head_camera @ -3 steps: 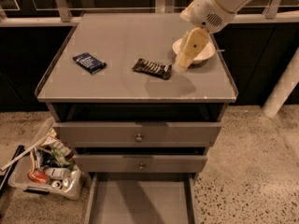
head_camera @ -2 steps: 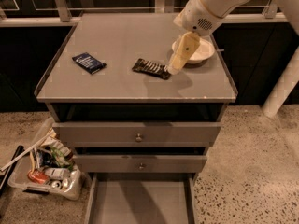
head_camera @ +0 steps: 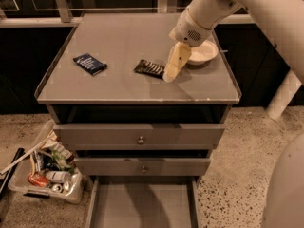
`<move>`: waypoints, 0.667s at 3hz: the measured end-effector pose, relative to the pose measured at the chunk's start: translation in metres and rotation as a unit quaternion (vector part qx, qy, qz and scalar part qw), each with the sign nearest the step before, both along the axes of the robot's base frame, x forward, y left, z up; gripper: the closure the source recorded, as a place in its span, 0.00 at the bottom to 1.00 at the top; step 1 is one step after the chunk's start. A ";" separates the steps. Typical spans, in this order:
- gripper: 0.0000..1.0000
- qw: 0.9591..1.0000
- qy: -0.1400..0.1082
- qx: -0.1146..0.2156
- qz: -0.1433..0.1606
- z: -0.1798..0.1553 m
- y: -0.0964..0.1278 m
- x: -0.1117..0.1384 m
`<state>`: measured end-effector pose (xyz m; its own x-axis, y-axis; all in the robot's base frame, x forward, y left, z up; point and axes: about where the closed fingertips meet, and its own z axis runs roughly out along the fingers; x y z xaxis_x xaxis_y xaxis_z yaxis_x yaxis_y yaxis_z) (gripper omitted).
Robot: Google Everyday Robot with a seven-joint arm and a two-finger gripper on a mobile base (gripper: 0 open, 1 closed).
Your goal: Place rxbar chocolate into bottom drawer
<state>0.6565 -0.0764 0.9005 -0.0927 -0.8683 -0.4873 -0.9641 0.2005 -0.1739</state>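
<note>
One blue packet (head_camera: 90,63) is lying left on the cabinet top; one chocolate bar (head_camera: 149,68) is staying mid-top; gripper (head_camera: 168,76) is shifting leftward, tip now just beside bar's right end, grip unreadable; one white dish (head_camera: 204,51) behind; three drawers, bottom drawer (head_camera: 142,205) standing open

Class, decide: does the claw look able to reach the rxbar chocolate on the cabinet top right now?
Probably yes. The claw hangs close beside the rxbar chocolate, with nothing between them on the cabinet top.
</note>
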 end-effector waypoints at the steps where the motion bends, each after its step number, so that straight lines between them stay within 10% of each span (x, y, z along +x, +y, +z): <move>1: 0.00 1.000 0.023 0.001 -0.004 -0.022 0.004 0.005; 2: 0.00 0.999 0.050 0.003 -0.010 -0.048 0.015 0.017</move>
<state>0.6731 -0.0615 0.8521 -0.1572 -0.8629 -0.4803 -0.9726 0.2197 -0.0764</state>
